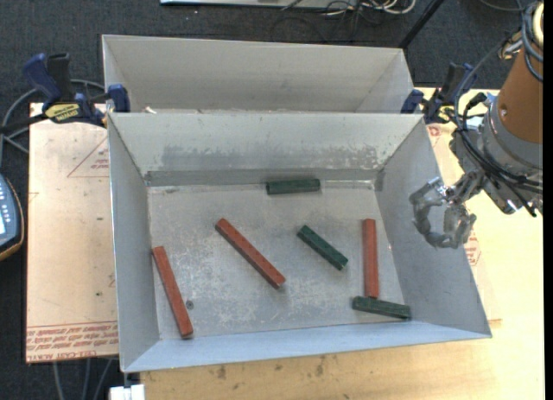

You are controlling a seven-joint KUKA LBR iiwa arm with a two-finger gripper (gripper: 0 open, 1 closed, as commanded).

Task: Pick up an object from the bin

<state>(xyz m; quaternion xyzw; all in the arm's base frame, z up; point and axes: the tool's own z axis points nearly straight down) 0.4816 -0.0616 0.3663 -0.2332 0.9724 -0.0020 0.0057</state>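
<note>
Grey metal bin, sloped walls, flat floor. Six loose bars lie scattered flat, none stacked and only two touching. They look tipped in rather than arranged.

Nearest, front right corner: short dark green rectangular bar, lying along the foot of the front wall. Corner position likely awkward for a grasp.

Front left: long red rectangular bar, close to the left wall and angled with its near end toward the front wall.

Right side, mid-depth: second long red bar, running front to back beside the foot of the right wall. Its near end meets the green corner bar.

Centre floor: third long red bar, diagonal, open floor all round. Judged the easiest to grasp.

Just right of it: short dark green bar, also diagonal, with clear floor round it.

Farthest: third short dark green bar, lying along the foot of the back wall.

Two-finger gripper hangs over the right sloped wall, above the floor, with no bar beneath it. Fingers stand apart with nothing between them. The nearest bar is the red one along the right wall. No target can be told yet.

The arm enters from the right, with its orange wrist cover beyond the rim and black cables bunched above the gripper. Judgement: pick not yet begun; the gripper must move left and descend.
</note>
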